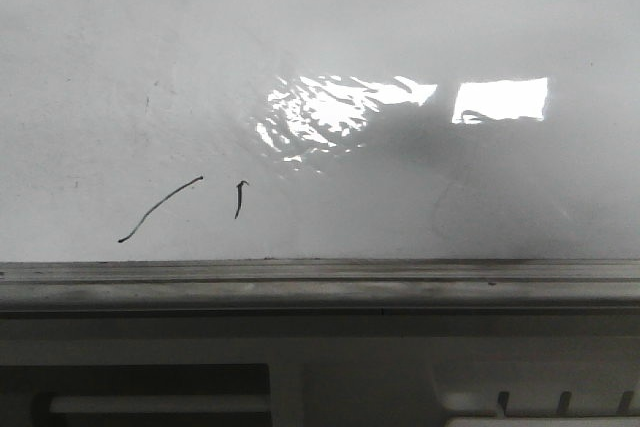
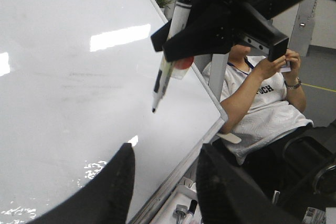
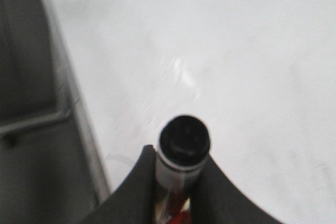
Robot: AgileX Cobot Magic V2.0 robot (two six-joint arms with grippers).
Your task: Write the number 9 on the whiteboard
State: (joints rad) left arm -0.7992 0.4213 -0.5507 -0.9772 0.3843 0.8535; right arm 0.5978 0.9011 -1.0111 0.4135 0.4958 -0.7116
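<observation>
While the right gripper (image 3: pixel 176 182) pinches the marker (image 2: pixel 167 59) clear of the whiteboard (image 1: pixel 320 67), no 9 shows; next, press tip down. Left gripper (image 2: pixel 165 182) hangs spread.

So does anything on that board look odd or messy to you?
Yes: the whiteboard carries two stray black marks near its lower edge, a long slanted stroke and a short hooked tick. Neither reads as a figure.
</observation>
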